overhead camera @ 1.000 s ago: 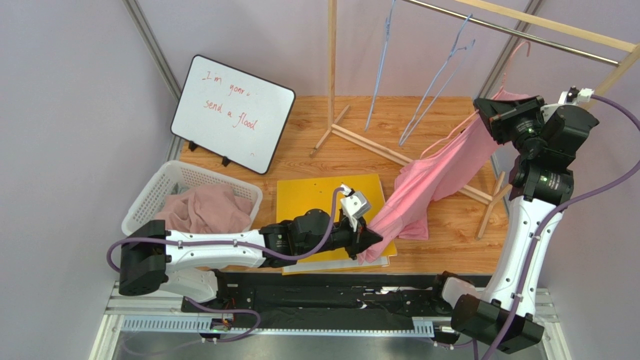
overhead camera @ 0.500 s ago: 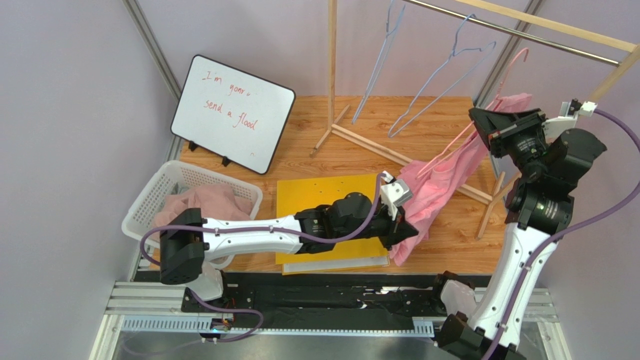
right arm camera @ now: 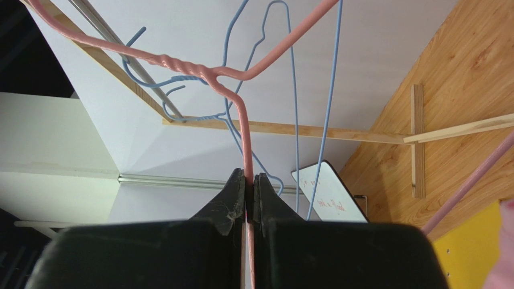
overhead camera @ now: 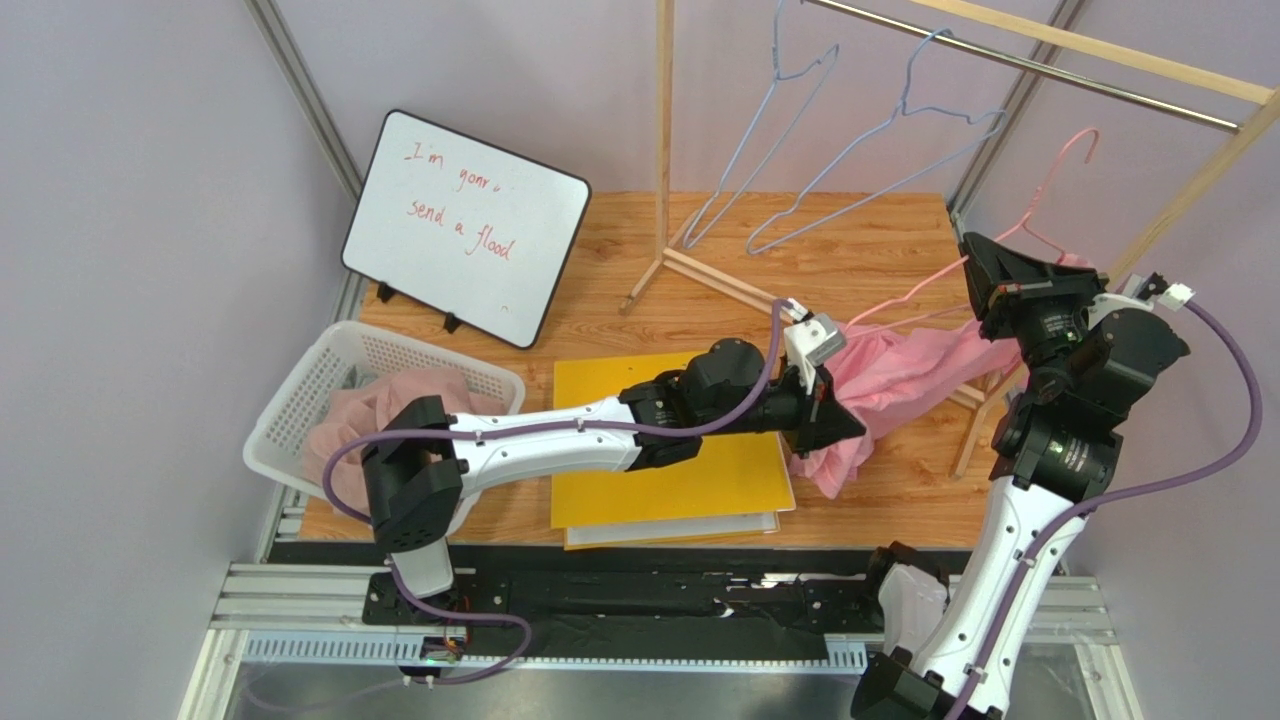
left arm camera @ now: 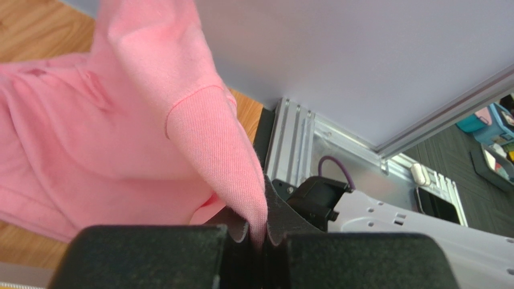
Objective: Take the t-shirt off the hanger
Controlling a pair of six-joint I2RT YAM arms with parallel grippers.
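1. Soft pink knit t-shirt (overhead camera: 902,375): bunched in the air over the right part of the light wooden table top (overhead camera: 902,240). Strung between the two arms, upper end rising toward the thin pink wire hanger (overhead camera: 1041,225). Cannot tell whether any cloth sits over the wire.
2. Left gripper (left arm camera: 258,232): clamped tight on a folded hemmed edge of the shirt, cloth squeezed between the black pads.
3. Right gripper (right arm camera: 248,180): pinched on the hanger's single wire just below its twisted neck.
4. Handling, as a judgement: light, limp and stretchy, not fragile, likely to drag and catch on the hanger's shoulders rather than slide off cleanly. Best taken at a thick stitched edge such as hem or sleeve, where the fabric will not slip out. Hanger wire thin and springy, liable to twist in a pinch.
5. Surface: flat yellow board (overhead camera: 706,480) under the left arm; white plastic laundry basket (overhead camera: 301,405) with pinkish cloth at the left; small whiteboard (overhead camera: 466,225) with red writing behind it.
6. Room: bare wooden clothes rack (overhead camera: 663,150) with pale blue wire hangers (overhead camera: 781,60) at the back; plain grey walls close on both sides.
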